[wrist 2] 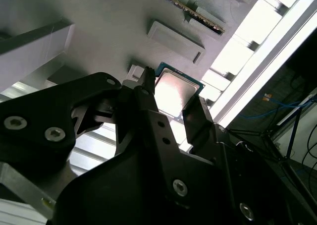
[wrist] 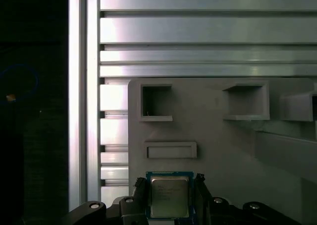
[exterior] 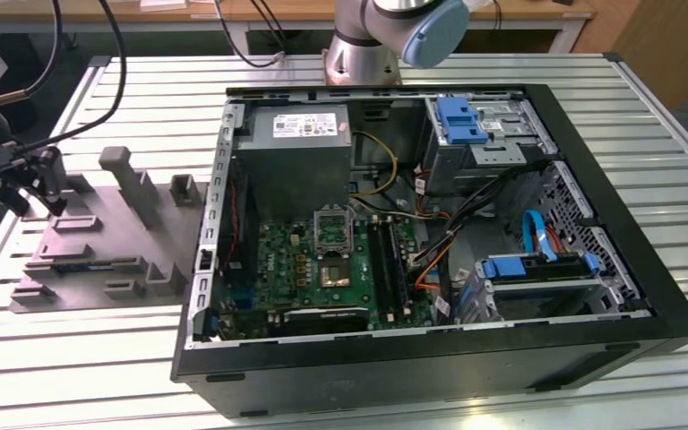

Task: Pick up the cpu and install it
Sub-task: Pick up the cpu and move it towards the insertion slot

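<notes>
The cpu is pinched by the hand over the grey tray, at nine o'clock of the computer case in the exterior view.

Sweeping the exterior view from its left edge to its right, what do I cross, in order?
From the exterior view's left: gripper → tall upright block on the grey tray → computer case left wall → motherboard socket → blue-handled drive cage.
</notes>
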Controlling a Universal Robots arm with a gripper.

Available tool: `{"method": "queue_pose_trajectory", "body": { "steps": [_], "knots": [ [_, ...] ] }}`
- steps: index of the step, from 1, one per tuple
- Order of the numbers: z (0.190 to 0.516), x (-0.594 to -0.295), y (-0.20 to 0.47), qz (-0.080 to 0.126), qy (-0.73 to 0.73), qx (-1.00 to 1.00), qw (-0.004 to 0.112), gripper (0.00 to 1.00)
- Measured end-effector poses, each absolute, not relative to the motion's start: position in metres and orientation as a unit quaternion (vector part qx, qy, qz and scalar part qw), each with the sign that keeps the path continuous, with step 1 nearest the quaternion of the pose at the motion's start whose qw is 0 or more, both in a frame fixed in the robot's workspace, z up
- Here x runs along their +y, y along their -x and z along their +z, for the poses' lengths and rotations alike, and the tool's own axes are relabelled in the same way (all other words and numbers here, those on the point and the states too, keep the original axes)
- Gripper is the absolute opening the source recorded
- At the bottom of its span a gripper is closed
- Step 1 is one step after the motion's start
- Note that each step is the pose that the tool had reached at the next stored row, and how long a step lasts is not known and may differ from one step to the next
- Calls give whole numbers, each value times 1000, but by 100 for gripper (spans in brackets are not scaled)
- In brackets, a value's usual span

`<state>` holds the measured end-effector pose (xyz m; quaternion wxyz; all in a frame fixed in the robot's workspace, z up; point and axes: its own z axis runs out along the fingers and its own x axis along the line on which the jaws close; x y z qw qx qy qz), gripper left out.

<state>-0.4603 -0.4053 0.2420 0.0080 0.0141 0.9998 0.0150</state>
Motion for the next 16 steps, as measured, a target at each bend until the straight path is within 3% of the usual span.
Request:
{"method": "queue_pose_trajectory", "body": {
  "steps": [16],
  "knots": [
    [246, -405, 460, 15, -14, 1000, 8, 47]
  ]
}}
